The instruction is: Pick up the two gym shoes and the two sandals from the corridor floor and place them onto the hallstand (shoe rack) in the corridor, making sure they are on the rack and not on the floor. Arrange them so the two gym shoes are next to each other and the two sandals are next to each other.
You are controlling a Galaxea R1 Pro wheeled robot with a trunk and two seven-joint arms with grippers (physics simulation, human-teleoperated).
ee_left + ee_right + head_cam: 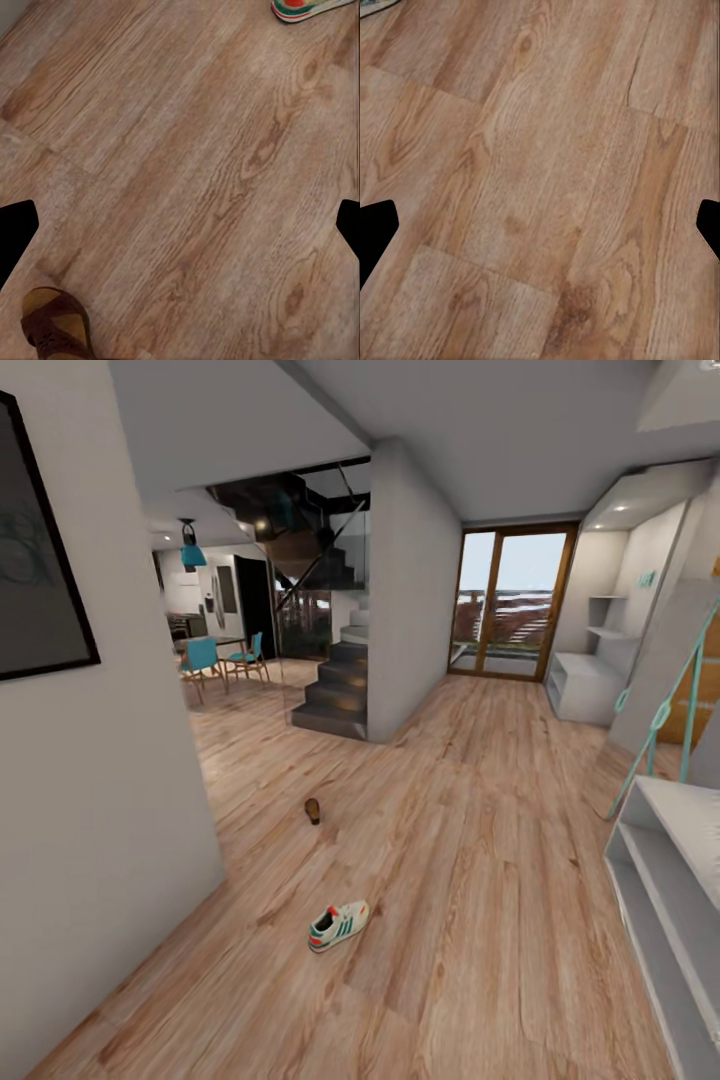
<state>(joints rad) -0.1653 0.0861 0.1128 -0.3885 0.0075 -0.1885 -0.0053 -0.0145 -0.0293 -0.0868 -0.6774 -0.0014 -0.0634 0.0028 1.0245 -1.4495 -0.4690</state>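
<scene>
Down by the wide-spread left gripper (180,225) lies a flat brown leather sandal (56,324) on wood-grain plank floor (187,172); right gripper (540,225) equally wide.

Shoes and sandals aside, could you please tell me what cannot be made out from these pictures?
- Gym shoe in the left wrist view: cut off by the picture edge, only one end shows.
- Sandal in the left wrist view: partly cut off by the edge.
- Far sandal in the head view: too small for detail.
- Nearby rack in the head view: cut off at the edge, so its tiers' contents cannot be told.
</scene>
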